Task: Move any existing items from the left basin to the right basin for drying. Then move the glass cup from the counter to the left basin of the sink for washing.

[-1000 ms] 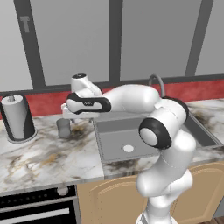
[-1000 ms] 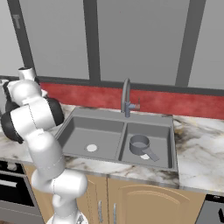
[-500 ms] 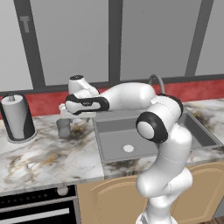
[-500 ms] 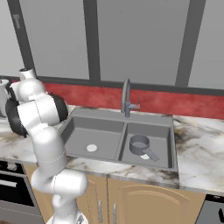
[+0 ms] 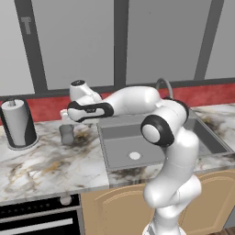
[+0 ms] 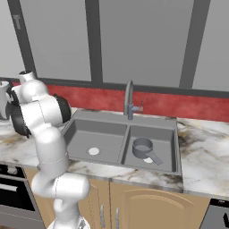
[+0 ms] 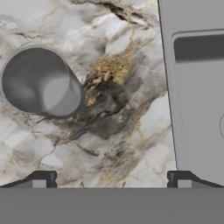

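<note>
Below the spread, empty tool: glass cup on tabletop; saucepan already in right basin; cup move remains.

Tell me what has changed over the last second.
The arm has swung a little further left and back over the counter, carrying the open gripper toward the cup; nothing was taken hold of or let go. The cup stays upright on the counter, the saucepan stays in the right basin, and the left basin is unchanged.
</note>
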Controlling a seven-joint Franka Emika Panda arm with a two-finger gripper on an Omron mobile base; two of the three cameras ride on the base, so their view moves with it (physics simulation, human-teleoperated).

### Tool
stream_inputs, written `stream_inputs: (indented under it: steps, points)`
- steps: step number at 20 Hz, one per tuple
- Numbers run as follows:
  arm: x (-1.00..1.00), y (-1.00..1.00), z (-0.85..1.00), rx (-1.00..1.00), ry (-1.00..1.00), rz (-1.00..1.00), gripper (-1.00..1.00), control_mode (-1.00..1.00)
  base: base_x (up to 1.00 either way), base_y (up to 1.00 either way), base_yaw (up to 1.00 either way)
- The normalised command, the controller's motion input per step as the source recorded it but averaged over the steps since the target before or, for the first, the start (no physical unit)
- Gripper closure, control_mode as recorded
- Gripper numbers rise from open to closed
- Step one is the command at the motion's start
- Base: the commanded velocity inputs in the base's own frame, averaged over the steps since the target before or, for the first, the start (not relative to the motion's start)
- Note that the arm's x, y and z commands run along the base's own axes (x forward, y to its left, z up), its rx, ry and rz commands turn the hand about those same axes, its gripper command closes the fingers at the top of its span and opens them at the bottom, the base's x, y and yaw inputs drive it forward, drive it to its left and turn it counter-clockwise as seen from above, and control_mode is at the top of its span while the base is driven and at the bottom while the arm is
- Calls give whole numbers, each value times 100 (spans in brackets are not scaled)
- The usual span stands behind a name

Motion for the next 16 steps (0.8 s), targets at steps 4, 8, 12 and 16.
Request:
stream_inputs:
  steps: [4, 8, 12, 16]
  points:
    - [13, 8, -3, 0, 0, 0, -100, -100, 0, 0, 0]
    - [18, 12, -7, 0, 0, 0, -100, -100, 0, 0, 0]
    - [26, 16, -12, 0, 0, 0, -100, -100, 0, 0, 0]
    - [27, 15, -14, 0, 0, 0, -100, -100, 0, 0, 0]
